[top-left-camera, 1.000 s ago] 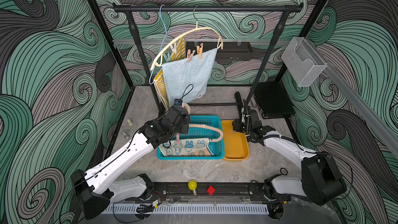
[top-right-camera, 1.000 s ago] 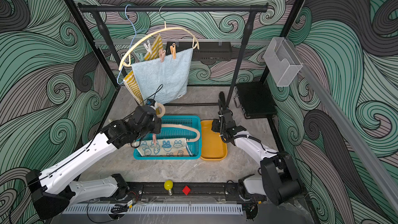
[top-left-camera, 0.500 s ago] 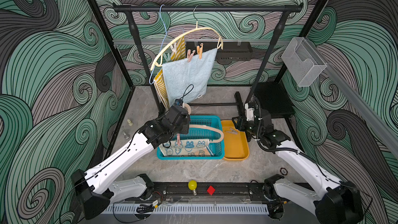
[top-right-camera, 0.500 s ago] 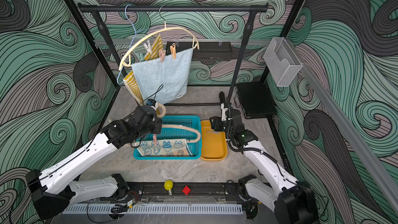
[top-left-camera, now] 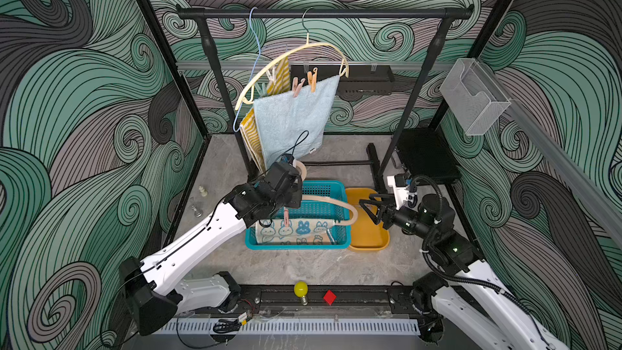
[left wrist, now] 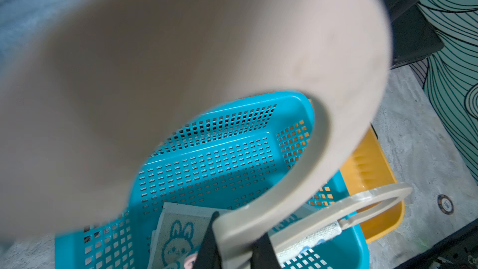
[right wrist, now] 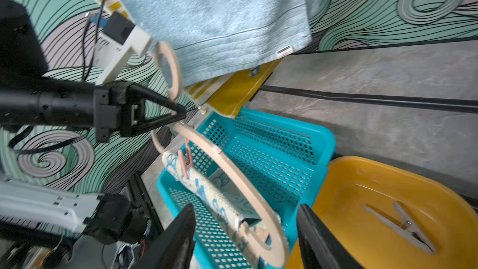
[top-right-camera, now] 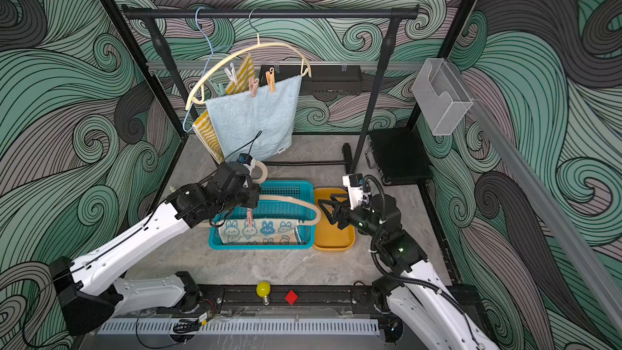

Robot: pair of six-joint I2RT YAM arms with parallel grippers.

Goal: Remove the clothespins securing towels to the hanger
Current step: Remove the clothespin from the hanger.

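**Pink clothespin (top-left-camera: 286,218) clamped on the bunny towel (top-left-camera: 299,228)**

That towel is draped over a beige hanger (top-left-camera: 331,202), held above the teal basket (top-left-camera: 336,186) in the middle of the surface (top-left-camera: 303,267). The left gripper (right wrist: 178,115) is pinching the hanger at its neck. The right gripper (top-left-camera: 369,212), jaws spread wide, hovers over the yellow tray (top-left-camera: 367,242) that sits against the basket's right side, with the hanger's tip just ahead. One pale clothespin (right wrist: 399,225) lies in the tray. Toward the back edge, a light-blue towel (top-left-camera: 292,119) and a striped towel (top-left-camera: 250,136) hang pegged under the rail (top-left-camera: 370,13).
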